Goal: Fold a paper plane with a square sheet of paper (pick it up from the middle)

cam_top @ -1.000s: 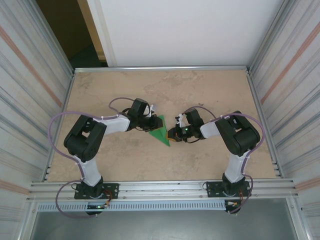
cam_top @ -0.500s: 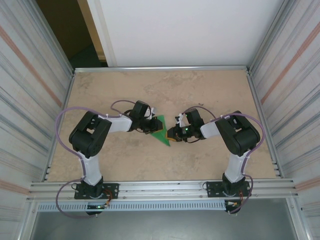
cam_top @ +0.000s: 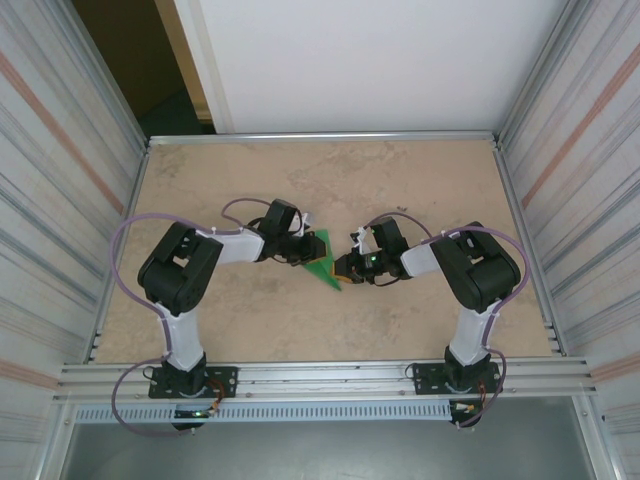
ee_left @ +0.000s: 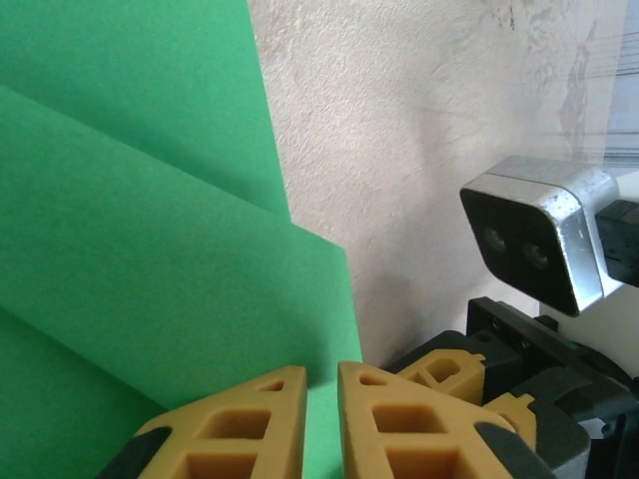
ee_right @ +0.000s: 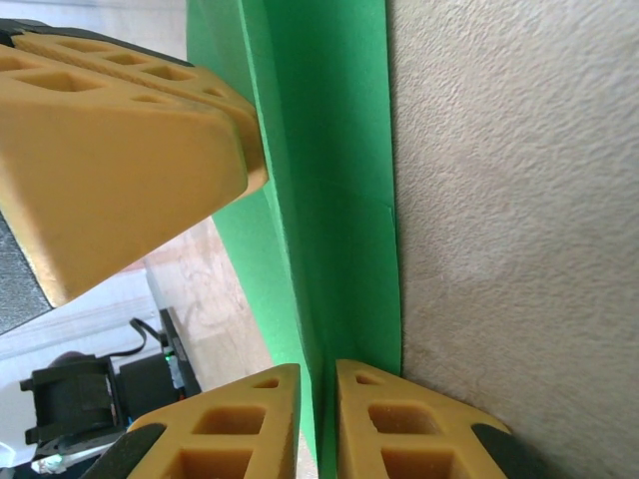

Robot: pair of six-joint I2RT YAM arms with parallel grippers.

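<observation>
At the near edge of the table (cam_top: 400, 180) the two arms are bolted down, and both reach inward to meet near its middle. In its own wrist view the left gripper (ee_left: 321, 404) has its tan fingers drawn almost together, with a sliver of green in the narrow gap. I read that as a pinch on the square sheet of paper (ee_left: 150, 249), which is now a layered, creased wedge. The right gripper (ee_right: 318, 414) is likewise nearly clenched, and a folded edge of the sheet runs straight into its gap, so it appears to be gripping the same piece from the opposite side. The two grippers are very near each other: the right one's fingers (ee_left: 444, 371) sit just beside the left pair, and a left finger (ee_right: 120, 140) looms close in the right wrist view. From above, the green wedge lies between the grippers, low over the table, though I cannot tell whether it rests flat or is lifted slightly. Beyond it the beige surface runs to the far wall. The main risk is the double hold on thin paper: if the arms draw apart or twist unevenly, the sheet could tear or slip out of one pinch. With the fingers so close, a small sideways move could knock them together and skew the crease. If either grip opens before the fold is pressed, the flaps may spring apart.
</observation>
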